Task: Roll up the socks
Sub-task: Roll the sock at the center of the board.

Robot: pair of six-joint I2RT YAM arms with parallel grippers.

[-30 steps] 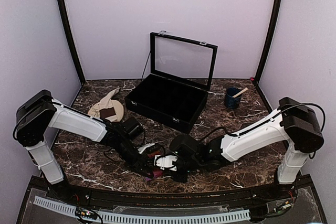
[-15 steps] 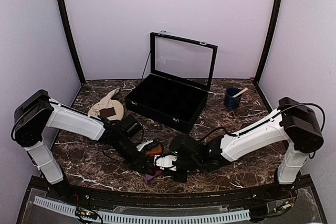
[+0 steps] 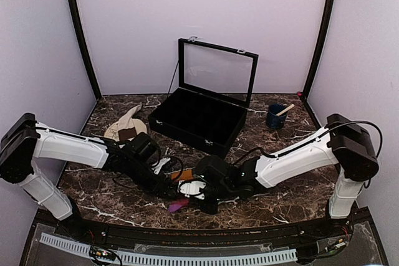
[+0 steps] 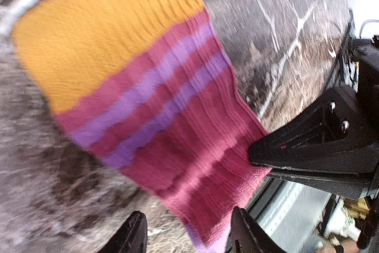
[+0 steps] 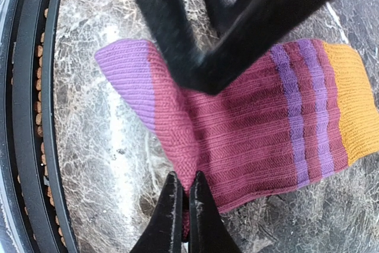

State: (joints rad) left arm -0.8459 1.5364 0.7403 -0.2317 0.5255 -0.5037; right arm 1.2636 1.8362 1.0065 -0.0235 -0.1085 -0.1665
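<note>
The magenta-pink sock [image 4: 177, 122] with purple stripes and an orange end lies flat on the marble near the table's front edge [image 3: 177, 205]. My right gripper [image 5: 182, 205] is shut on its magenta edge, close to the lilac tip [image 5: 127, 75]. My left gripper [image 4: 188, 238] is open just above the sock's magenta part, with nothing between its fingertips [image 4: 133, 235]. In the top view both grippers meet over this sock, the left [image 3: 169, 184] and the right [image 3: 186, 199]. The cream-beige sock [image 3: 126, 121] with dark brown bands lies on the round plate [image 3: 141, 134] at the back left.
A black display case [image 3: 198, 119] with its glass lid raised stands at the centre back. A blue cup [image 3: 275, 117] with a stick in it is at the back right. The black front rail [image 5: 35, 117] runs right beside the sock's lilac tip.
My left gripper has opened, let go of the magenta sock and drawn back to the left. The right gripper stays shut on the sock, which now lies more spread out.
</note>
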